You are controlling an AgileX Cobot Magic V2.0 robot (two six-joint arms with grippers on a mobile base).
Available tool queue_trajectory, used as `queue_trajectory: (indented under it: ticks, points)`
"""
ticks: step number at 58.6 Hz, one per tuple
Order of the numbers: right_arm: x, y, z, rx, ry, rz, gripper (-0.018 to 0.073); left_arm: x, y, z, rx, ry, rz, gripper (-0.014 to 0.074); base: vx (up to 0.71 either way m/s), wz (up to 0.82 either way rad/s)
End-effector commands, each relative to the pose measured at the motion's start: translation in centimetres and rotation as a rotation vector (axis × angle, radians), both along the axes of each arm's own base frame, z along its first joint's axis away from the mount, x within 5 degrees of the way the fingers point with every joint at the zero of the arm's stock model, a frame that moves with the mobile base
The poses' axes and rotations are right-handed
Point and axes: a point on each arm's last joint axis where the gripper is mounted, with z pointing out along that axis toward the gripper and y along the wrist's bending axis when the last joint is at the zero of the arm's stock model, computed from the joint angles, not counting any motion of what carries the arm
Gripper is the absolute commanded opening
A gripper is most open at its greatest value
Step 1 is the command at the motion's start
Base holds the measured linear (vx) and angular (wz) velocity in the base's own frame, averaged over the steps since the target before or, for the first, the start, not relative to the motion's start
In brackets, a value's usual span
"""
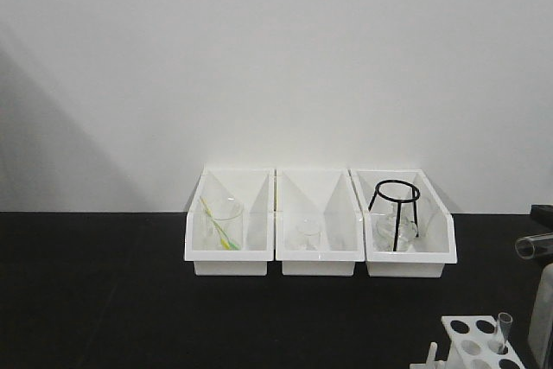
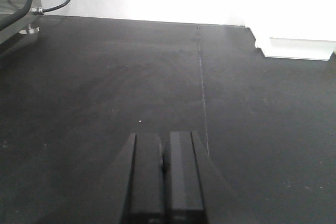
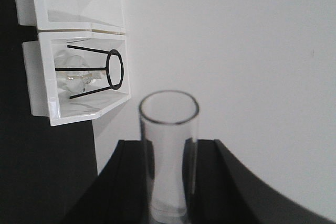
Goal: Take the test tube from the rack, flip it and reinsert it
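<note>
Right hand [image 3: 169, 142] is clamped on the tube [image 3: 168, 177], open rim pointing toward the wrist cam. Front cam shows the tube roughly level in the air at far right, above and apart from the rack [image 1: 473, 339]. Left hand [image 2: 164, 139] has its fingers [image 2: 147, 171] pressed together, holding nothing, low over bare surface [image 2: 79, 103]. A 2nd tube [image 1: 504, 330] stands upright near the rack's right end.

My read: mid-flip, w/ reinsertion to come. Risks as I see them:
- Glass is slick and thin, so rolling the wrist could let it slide thru the grip and drop. Too much squeeze could crack it.
- Rack is mostly cut off at the front cam's edge and absent from the wrist cam, so I've poor sight for lining up a hole. A miss would hit the top plate or knock the 2nd tube.
- Rack looks light, so a sideways push prob tips it.
</note>
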Motion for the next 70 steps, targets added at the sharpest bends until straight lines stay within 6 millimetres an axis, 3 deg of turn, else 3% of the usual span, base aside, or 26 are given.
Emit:
queue_trajectory:
  ticks: [1,9,16,30,40,53,62,70]
  points:
    - [-0.1,-0.3,1.5,-0.025,-0.053,-0.025,-0.0006,0.1,-0.1,0.8,0.003,-0.097,-0.011,-0.0006,0.00,0.00]
    - [0.0,-0.2,1.7,0.312,-0.015,-0.084,-0.0006,0.1,-0.1,0.8,0.003,-0.097,-0.011,-0.0006,0.00,0.00]
    - [0.0,-0.3,1.9,0.777,0.037,-0.160,-0.0006,0.1,-0.1,0.8,0.003,-0.097,-0.011,-0.0006,0.00,0.00]
    - [0.2,-0.3,1.9,1.279,0.116,-0.240,-0.0006,0.1,-0.1,0.8,0.003,-0.097,-0.011,-0.0006,0.00,0.00]
    - [1.2,-0.2,-0.3,1.391,0.208,-0.302,-0.0006,0.1,-0.1,0.8,0.003,-0.097,-0.011,-0.0006,0.00,0.00]
    - [0.8,-0.5,-2.4,1.434,0.278,-0.284,-0.0006,0.1,-0.1,0.8,0.003,-0.097,-0.011,-0.0006,0.00,0.00]
    - [0.6,-2.5,-1.7,1.594,0.150,-0.183,-0.0006,0.1,-0.1,0.8,0.003,-0.097,-0.011,-0.0006,0.00,0.00]
    - [0.1,-3.1,-2.6,1.577,0.064,-0.139,-0.0006,0.1,-0.1,0.8,0.003,-0.097,-0.011,-0.0006,0.00,0.00]
